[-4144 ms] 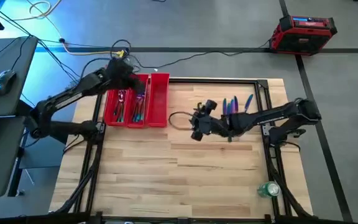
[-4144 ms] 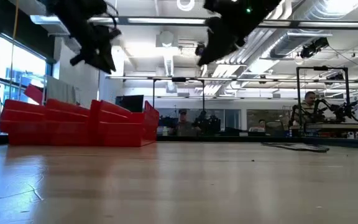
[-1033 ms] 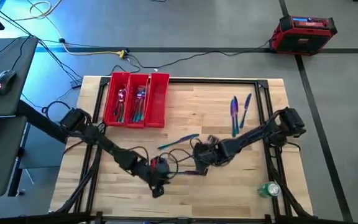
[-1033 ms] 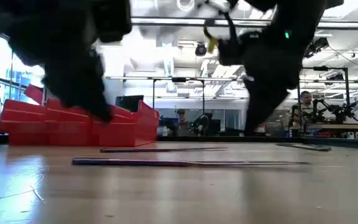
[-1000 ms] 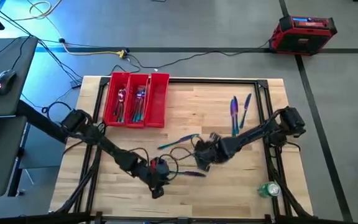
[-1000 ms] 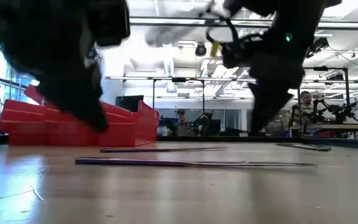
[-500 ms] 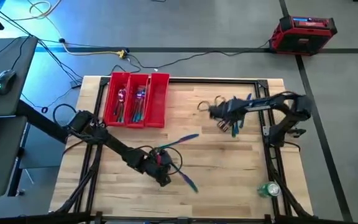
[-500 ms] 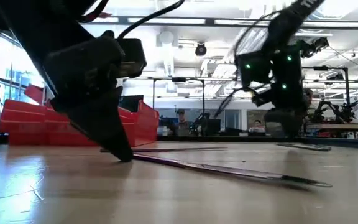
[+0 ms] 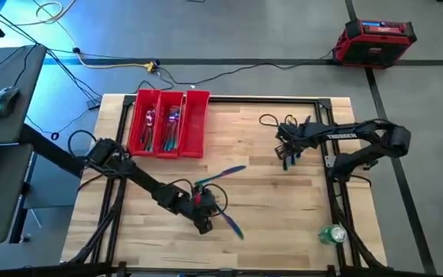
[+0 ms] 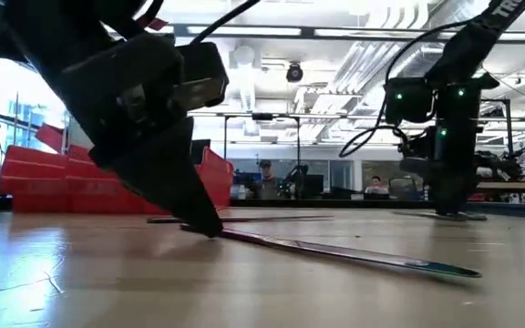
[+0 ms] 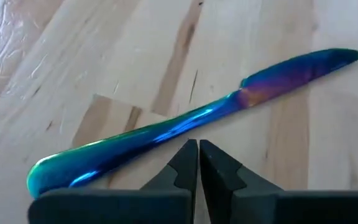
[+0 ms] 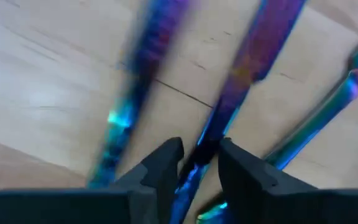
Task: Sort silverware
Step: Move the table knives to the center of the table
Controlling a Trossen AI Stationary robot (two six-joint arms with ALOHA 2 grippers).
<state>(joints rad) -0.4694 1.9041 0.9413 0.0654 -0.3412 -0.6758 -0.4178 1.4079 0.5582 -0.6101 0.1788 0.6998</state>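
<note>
Pale wooden table [image 9: 275, 223] carries everything; nearest the front edge the left gripper [image 9: 204, 225] is pressed down with its fingers together, empty, just beside a knife [image 11: 191, 118], holding still rather than lifting. Beyond lies another piece [image 9: 220, 174]; farther on the right gripper [image 9: 286, 155] straddles a purple-blue piece [image 12: 235, 81] among the remaining silverware, fingers parted either side, seemingly lined up to grasp. Farthest, the red tray [image 9: 196, 146] holds sorted pieces in two compartments.
</note>
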